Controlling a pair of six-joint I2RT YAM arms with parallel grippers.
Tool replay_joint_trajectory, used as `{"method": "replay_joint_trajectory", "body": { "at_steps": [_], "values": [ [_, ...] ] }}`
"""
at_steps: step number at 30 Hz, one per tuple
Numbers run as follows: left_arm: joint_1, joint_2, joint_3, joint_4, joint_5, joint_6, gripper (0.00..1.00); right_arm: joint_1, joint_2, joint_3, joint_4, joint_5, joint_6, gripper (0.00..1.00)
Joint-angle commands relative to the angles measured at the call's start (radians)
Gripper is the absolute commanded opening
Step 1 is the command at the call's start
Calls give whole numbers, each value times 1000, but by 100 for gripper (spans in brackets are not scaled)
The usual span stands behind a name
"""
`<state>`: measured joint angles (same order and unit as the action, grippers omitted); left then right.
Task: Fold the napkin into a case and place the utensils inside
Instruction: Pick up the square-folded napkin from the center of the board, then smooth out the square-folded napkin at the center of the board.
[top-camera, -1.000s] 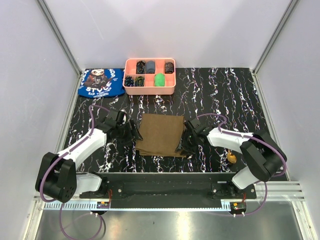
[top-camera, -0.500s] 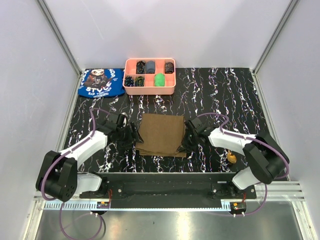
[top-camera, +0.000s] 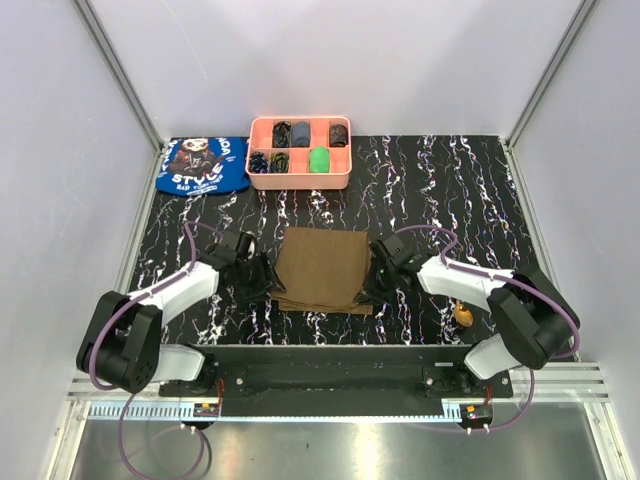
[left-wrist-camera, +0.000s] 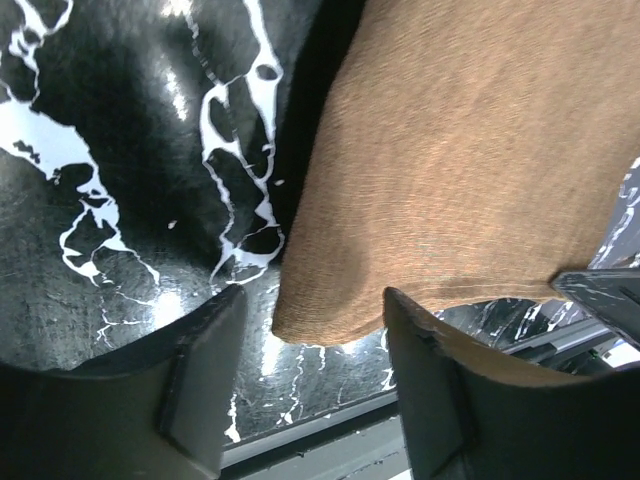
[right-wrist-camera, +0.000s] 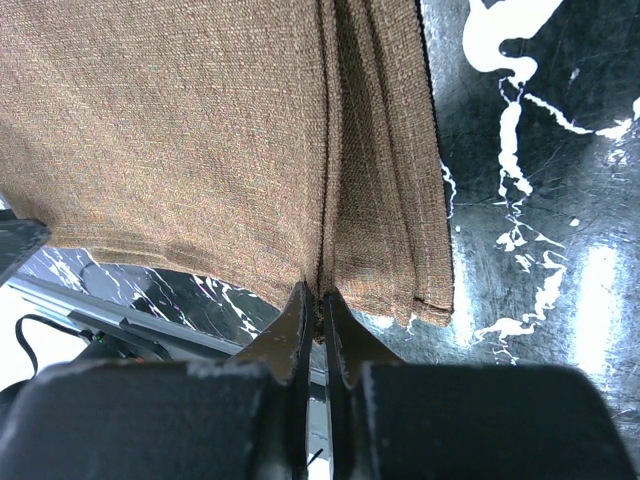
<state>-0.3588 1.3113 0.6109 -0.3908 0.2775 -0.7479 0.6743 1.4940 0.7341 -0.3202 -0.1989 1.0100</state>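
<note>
The napkin (top-camera: 320, 265) lay part-folded, right end effector (right-wrist-camera: 320, 296) pinching its edge, left end effector (left-wrist-camera: 314, 302) wide around a corner, utensils (top-camera: 462, 317) not yet inside.

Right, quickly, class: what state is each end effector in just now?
Left end effector: open, straddling the napkin corner, not gripping.
Right end effector: closed, pinching the napkin's edge.

Your top camera looks steeply down from high behind the near edge of the marbled table (top-camera: 450, 200), far enough back to take in all of it. Each wrist camera sits very close and low: the left one at the napkin's (top-camera: 322, 268) near-left corner, the right one at its near-right edge. All three views share the napkin.
</note>
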Motion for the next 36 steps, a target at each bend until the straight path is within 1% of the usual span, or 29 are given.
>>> {"method": "replay_joint_trajectory", "body": {
  "at_steps": [1,2,3,4,6,8,9,11,12,13,14,15,16,17,18,19,21,23,25,26,27,28,30,32,33,35,36],
  "values": [
    [4,23,-10,62,26,-13,52,7,-31,27,-8,24,-16,0],
    [4,35,-8,82,34,-13,47,7,-32,28,-10,26,-19,0],
    [4,43,4,86,38,-10,33,5,-35,31,-8,26,-19,0],
    [4,49,15,90,46,-7,26,7,-35,40,-8,26,-24,0],
    [6,60,64,79,63,7,7,-1,-40,56,-17,26,-43,0],
    [6,52,104,76,86,5,2,-22,-49,89,-34,27,-94,0],
    [6,52,156,72,112,5,0,-60,-54,105,-54,27,-118,0],
    [6,55,217,46,123,2,0,-113,-57,172,-81,10,-204,0],
    [6,58,281,38,130,-1,0,-145,-55,200,-114,6,-238,0],
    [6,65,314,32,127,-1,0,-194,-45,264,-128,-13,-310,0],
    [6,84,346,15,121,-2,0,-218,-32,301,-141,-22,-347,0],
    [6,95,405,9,106,-4,0,-237,-15,344,-181,-31,-379,0],
    [6,112,435,6,103,-4,0,-270,21,431,-203,-48,-437,0],
    [6,147,463,1,101,-7,0,-283,43,473,-218,-54,-462,0],
    [7,169,510,3,89,-14,0,-295,66,555,-255,-57,-484,0],
    [9,208,533,-2,83,-16,0,-317,110,591,-263,-72,-520,0],
    [14,247,602,1,66,-28,0,-338,158,684,-266,-86,-548,0],
    [15,299,650,12,43,-31,0,-366,238,753,-267,-111,-591,0],
    [23,353,726,10,19,-28,0,-381,316,856,-266,-148,-622,0],
    [29,368,766,12,17,-33,0,-393,346,893,-270,-157,-632,0],
    [43,384,783,13,15,-34,0,-397,376,969,-276,-178,-655,0],
    [49,413,800,26,15,-34,0,-401,432,1008,-287,-192,-659,0],
    [67,443,854,27,28,-41,0,-410,480,1091,-318,-233,-654,0],
    [80,482,904,15,57,-31,0,-410,509,1107,-333,-255,-630,0],
    [86,486,914,7,60,-27,0,-410,508,1088,-332,-284,-619,0],
    [89,476,912,-11,72,-8,0,-409,485,1049,-332,-293,-599,0],
    [89,468,903,-13,83,-2,1,-410,467,994,-333,-286,-593,0]
  ]
}}
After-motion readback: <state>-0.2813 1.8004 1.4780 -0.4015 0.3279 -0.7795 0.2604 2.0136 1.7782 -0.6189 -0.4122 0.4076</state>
